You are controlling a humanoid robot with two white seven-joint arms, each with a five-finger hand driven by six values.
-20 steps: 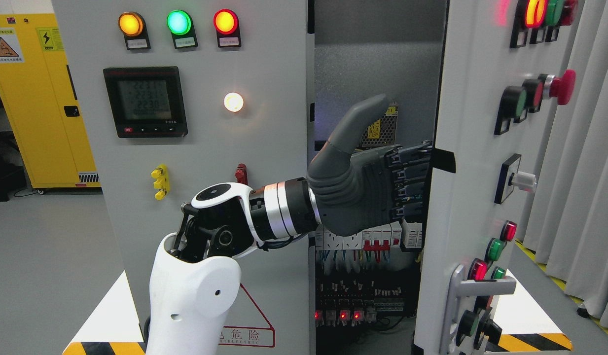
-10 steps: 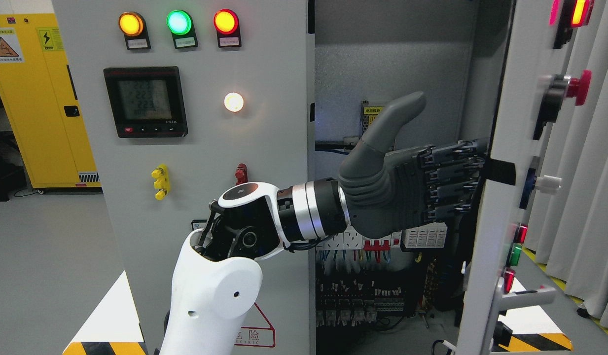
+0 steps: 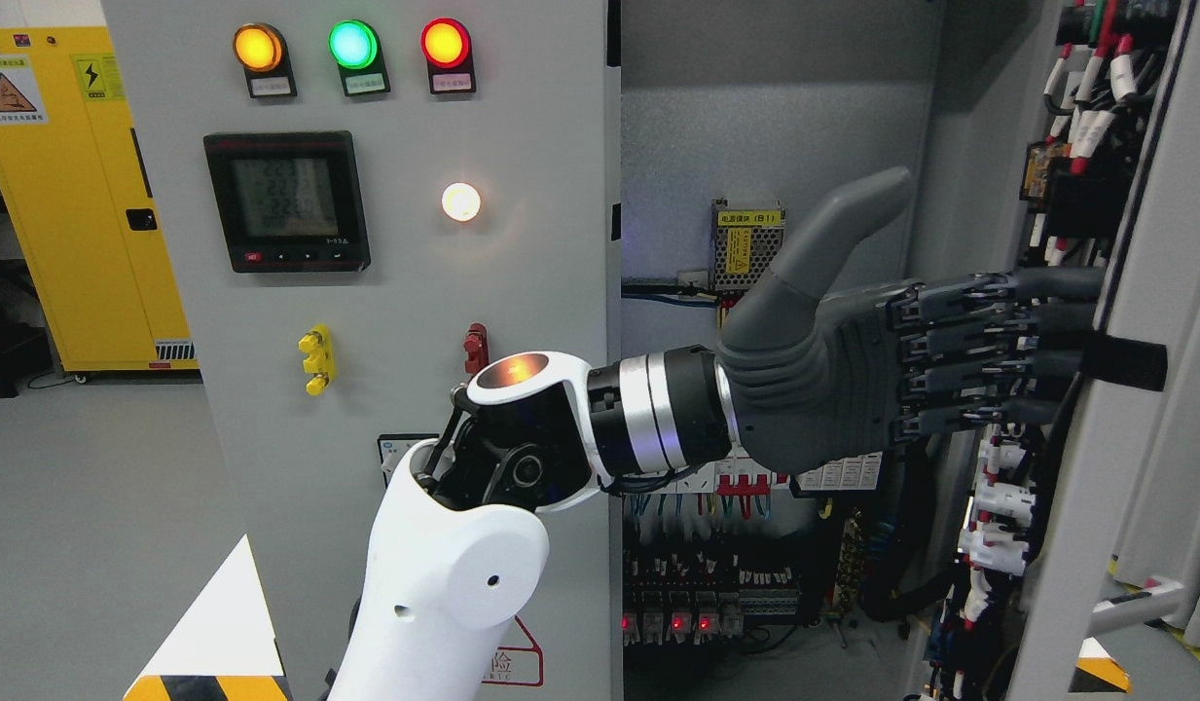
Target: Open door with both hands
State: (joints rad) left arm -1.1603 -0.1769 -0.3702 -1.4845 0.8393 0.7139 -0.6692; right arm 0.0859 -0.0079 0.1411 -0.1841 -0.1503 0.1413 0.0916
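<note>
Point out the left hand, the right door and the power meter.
left hand (image 3: pixel 833 380): head view, on the palm.
right door (image 3: pixel 1086 487): head view, on its edge.
power meter (image 3: pixel 286 200): head view, on the screen.

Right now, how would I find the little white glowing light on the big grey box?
Start at the closed grey cabinet door on the left. Under its top row of three coloured lamps, look just right of the black meter screen. The white light sits alone there, smaller than the lamps and unlabelled.
</note>
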